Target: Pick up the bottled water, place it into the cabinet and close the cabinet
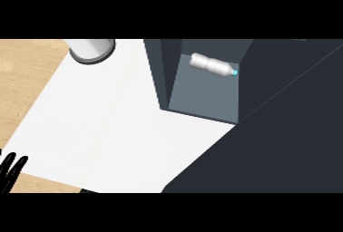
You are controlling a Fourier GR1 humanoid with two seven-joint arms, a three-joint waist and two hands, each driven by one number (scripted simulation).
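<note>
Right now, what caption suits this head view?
Bottled water lies inside the open cabinet; left hand rests at the counter's edge.

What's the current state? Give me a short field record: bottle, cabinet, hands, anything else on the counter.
bottle: bottled water lies on its side inside the cabinet, cap toward the view's right
cabinet: cabinet is open, its dark door swung out at the view's right
left hand: left hand at the lower left edge, fingers up and straight, resting, holding nothing
right hand: not in view
other: grey-white cylindrical container at the counter's far edge
counter: white counter
remaining: door not yet closed
</note>
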